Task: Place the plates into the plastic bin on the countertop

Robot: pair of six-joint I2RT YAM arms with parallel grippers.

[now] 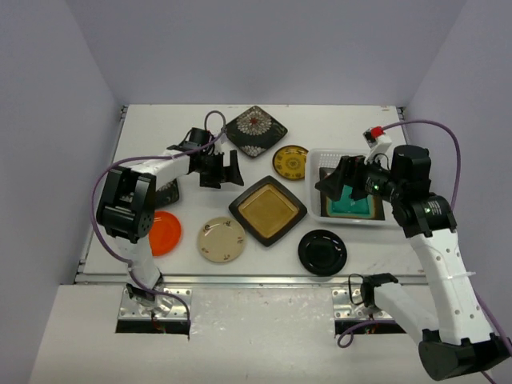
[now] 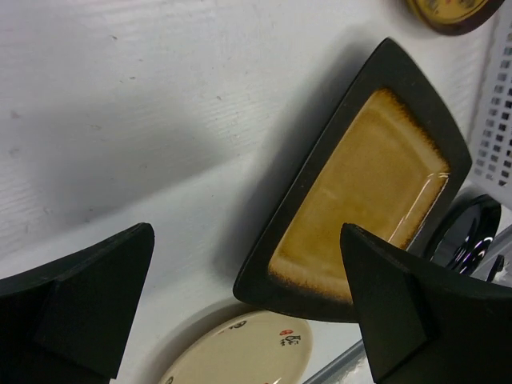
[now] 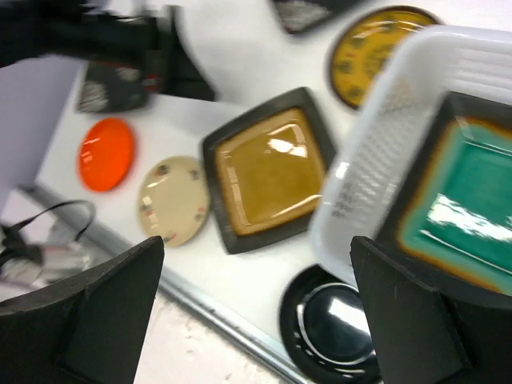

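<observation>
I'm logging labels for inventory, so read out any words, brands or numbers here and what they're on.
No readable text in any view.
Round cream plate: small red and black marks near its rim, too small to read.
Round yellow patterned plate: dark motifs, too blurred to read.

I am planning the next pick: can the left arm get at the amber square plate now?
Probably yes. The left pincer hangs open close to the amber plate, with only bare counter between them, and nothing lies on the plate.
</observation>
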